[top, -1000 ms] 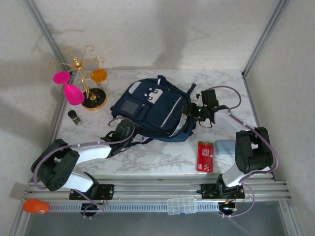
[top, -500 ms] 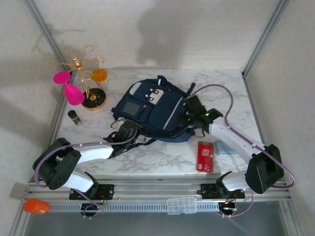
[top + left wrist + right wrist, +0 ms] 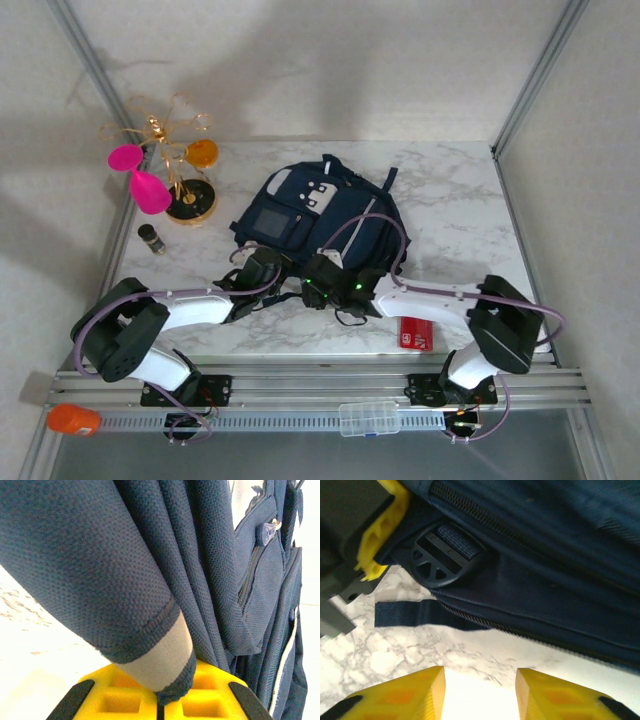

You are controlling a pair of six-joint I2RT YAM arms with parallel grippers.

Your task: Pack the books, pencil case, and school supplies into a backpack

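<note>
The left tool [image 3: 160, 702] is clenched on a fold of the backpack [image 3: 240, 580] fabric (yellow fingers pressed together around the hem). The right tool [image 3: 479, 690] is released, its fingers spread over the bare marble counter [image 3: 395, 655], with a black buckle [image 3: 442, 555] and a loose strap [image 3: 410, 614] at its 11 o'clock. Seen from above, the backpack lies flat mid-counter, at 12 o'clock of both tools.

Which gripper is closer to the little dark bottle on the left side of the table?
Left. The left gripper pinches the backpack edge, to the right of the bottle; the right gripper sits farther right along that edge.
</note>
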